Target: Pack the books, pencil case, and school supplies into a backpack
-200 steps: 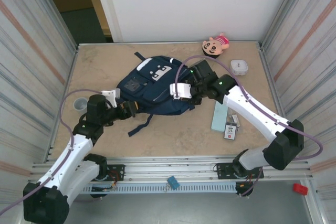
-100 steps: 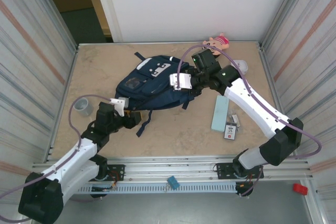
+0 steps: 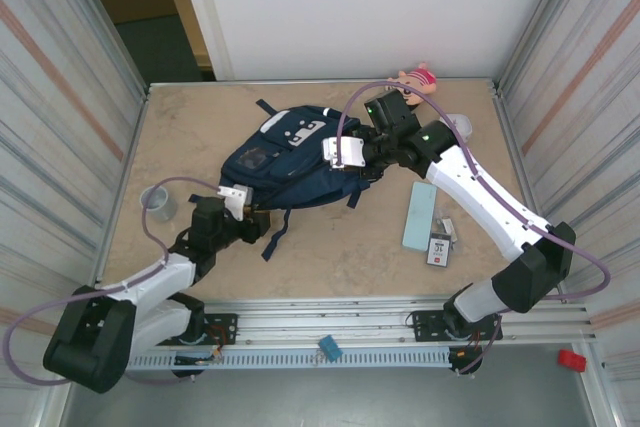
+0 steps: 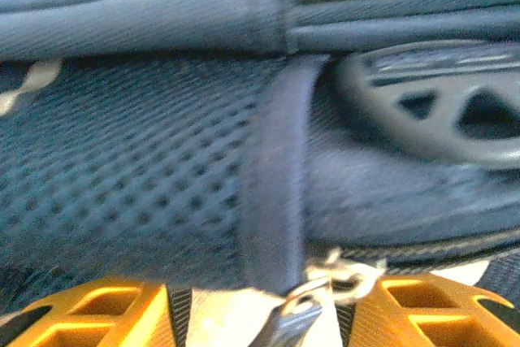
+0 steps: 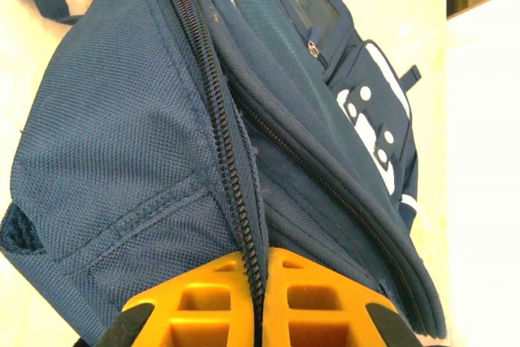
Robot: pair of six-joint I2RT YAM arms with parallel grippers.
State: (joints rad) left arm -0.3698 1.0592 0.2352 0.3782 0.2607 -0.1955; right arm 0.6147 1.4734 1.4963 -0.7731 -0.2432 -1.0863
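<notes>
Navy backpack (image 3: 285, 162) pinched by R gripper (image 5: 253, 274); L gripper (image 4: 260, 314) part-spread.

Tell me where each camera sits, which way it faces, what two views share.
Top external: above, behind the bases, facing down at the table; left arm, right arm show.
Left wrist: on the left arm, pressed toward backpack mesh; left fingers apart.
Right wrist: on the right arm, looking along the backpack's zipper; right fingers pinch it.
Shared: both wrist views show the backpack.
</notes>
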